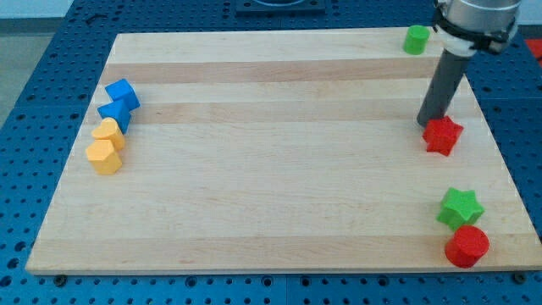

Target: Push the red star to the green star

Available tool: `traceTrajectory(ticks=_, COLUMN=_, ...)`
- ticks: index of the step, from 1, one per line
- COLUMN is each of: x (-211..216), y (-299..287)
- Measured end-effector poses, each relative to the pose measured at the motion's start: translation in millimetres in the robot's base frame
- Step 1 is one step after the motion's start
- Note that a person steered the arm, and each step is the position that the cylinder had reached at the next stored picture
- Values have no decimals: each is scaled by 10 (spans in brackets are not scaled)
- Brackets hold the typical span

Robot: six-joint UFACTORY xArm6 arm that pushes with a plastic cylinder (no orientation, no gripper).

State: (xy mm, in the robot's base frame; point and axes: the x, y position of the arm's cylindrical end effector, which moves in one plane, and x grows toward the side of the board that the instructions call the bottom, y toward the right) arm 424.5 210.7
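The red star (443, 135) lies near the board's right edge, about halfway down. My tip (429, 121) rests just above and left of it, touching or nearly touching its upper left side. The green star (461, 207) lies lower down, near the right edge, well below the red star. A red cylinder sits right under the green star, touching it.
A green block (416, 39) stands at the board's top right. Two blue blocks (123, 93) (113, 113) and two yellow blocks (108, 133) (104, 157) are clustered at the view's left. The wooden board (271, 169) lies on a blue perforated table.
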Motion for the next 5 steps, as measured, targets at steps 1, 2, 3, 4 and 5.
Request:
traceTrajectory(ticks=1, x=219, y=0)
traceTrajectory(ticks=2, x=423, y=0)
traceTrajectory(ticks=3, x=515, y=0)
traceTrajectory(ticks=4, x=551, y=0)
traceTrajectory(ticks=5, x=551, y=0)
